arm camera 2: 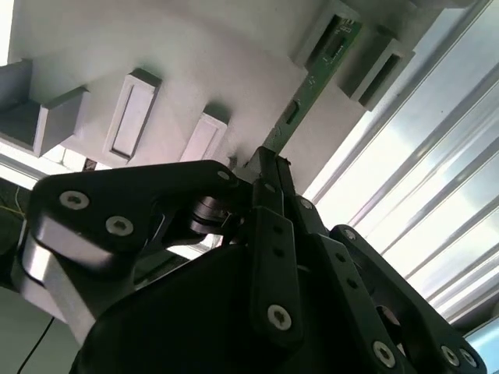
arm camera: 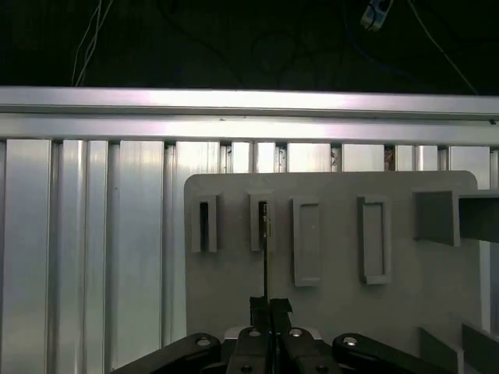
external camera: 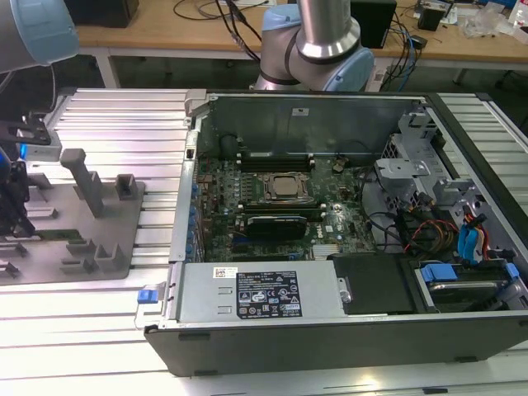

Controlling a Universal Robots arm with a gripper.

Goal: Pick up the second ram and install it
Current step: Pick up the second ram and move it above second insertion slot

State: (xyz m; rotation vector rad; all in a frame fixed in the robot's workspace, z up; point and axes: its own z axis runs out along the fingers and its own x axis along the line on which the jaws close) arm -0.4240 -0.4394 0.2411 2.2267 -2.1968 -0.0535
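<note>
I'm seeing the gripper (arm camera 2: 265, 165) pinching the second ram (arm camera 2: 300, 105), fingers closed across its thin faces. The stick is lifted just out of the slotted blocks of the gray holder tray (arm camera 2: 156, 47), which I judge were keeping it upright for gripping.

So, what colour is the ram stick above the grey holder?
The second ram is green with small dark chips; the second wrist view shows it best.
</note>
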